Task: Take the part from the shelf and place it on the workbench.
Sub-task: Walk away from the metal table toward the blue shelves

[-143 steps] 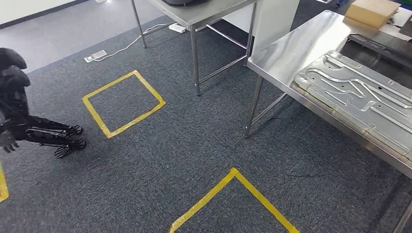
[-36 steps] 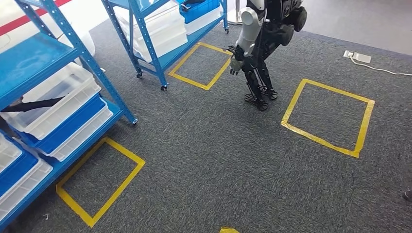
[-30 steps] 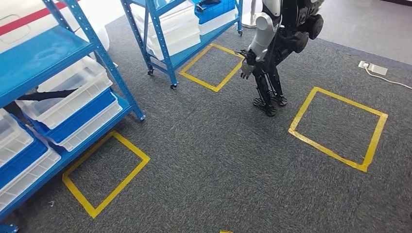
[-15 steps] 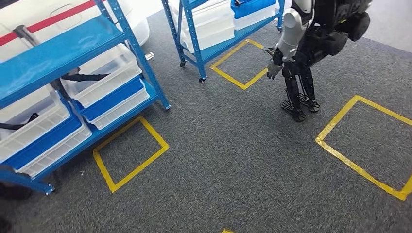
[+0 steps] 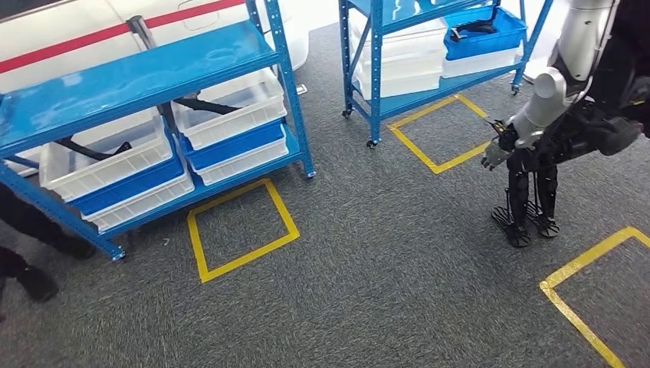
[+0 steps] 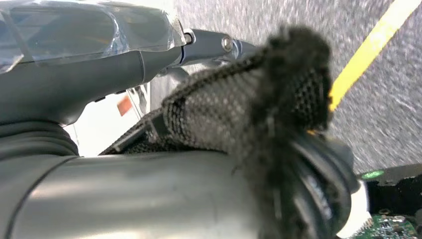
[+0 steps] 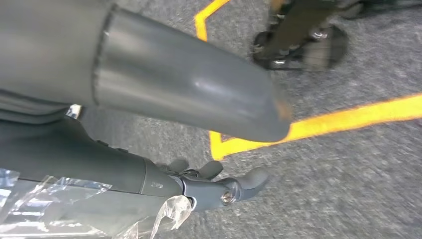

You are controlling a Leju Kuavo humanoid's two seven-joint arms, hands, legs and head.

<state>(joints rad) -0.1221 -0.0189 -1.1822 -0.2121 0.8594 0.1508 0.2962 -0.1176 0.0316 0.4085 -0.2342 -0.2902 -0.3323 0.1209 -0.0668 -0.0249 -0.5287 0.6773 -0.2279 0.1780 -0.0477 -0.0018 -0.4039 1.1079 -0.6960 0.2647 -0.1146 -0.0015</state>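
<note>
Two black elongated parts (image 5: pixel 205 106) lie in clear bins (image 5: pixel 230 103) — blue shelf (image 5: pixel 146 73).

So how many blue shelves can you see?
2. One blue shelf stands at the left with bins; another blue shelf stands farther back, right of it. More may be out of frame.

Right hand (image 7: pixel 199 184) hanging empty, fingers (image 7: pixel 249 180) loosely apart, left hand (image 6: pixel 149 149) blurred, state unclear

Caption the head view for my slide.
Two blue shelves with bins, yellow floor squares, another robot standing right.
</note>
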